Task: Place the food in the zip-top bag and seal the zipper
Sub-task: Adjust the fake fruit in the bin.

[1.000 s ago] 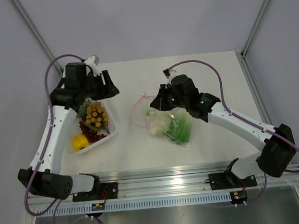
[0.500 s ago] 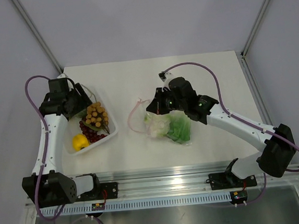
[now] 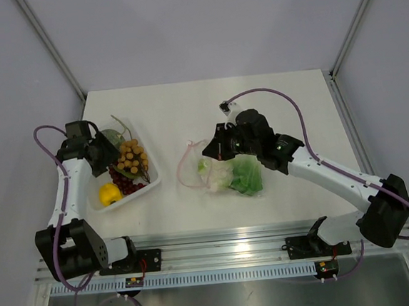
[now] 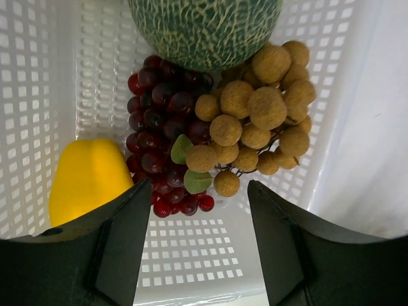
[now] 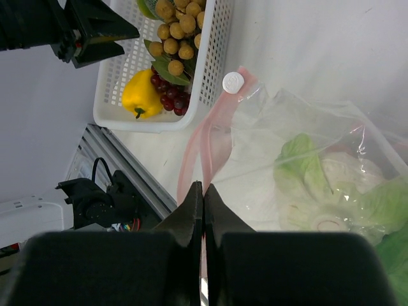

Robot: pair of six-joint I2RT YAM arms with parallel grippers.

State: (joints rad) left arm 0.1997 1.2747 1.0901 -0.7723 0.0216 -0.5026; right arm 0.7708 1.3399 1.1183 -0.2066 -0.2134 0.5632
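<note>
The left arm is hovering over the white tray [image 3: 144, 187] on the left side of the counter [image 3: 272, 104]. Its jaws are partly open, with nothing between them. In the left wrist view the two dark fingers [image 4: 121, 248] are framing what lies in the tray. The bunch of tan-brown balls [image 4: 255, 121] is lying at 3 o'clock of the dark red grapes [image 4: 156, 121] and touching them. The yellow piece [image 4: 86, 178] is resting at 8 o'clock of the grapes. A green netted melon [image 4: 204, 25] is sitting at 12 o'clock, against both bunches.

The zip-top bag [image 5: 299, 121] is lying near the middle of the counter, at 3 o'clock of the tray and well apart from it. Inside it the bright green leafy lettuce [image 3: 246, 178] is lying at 3 o'clock of the pale white-green vegetable [image 3: 217, 172], and the two are touching.

The right arm is reaching over the bag from 3 o'clock. Its jaws are clenched on the zipper [image 5: 213, 124], whose pink-red strip is running from a small white round slider [image 5: 233, 81] into the closed tips. Seen from above, the strip is forming an open loop at the bag's 9 o'clock end, facing the tray.
</note>
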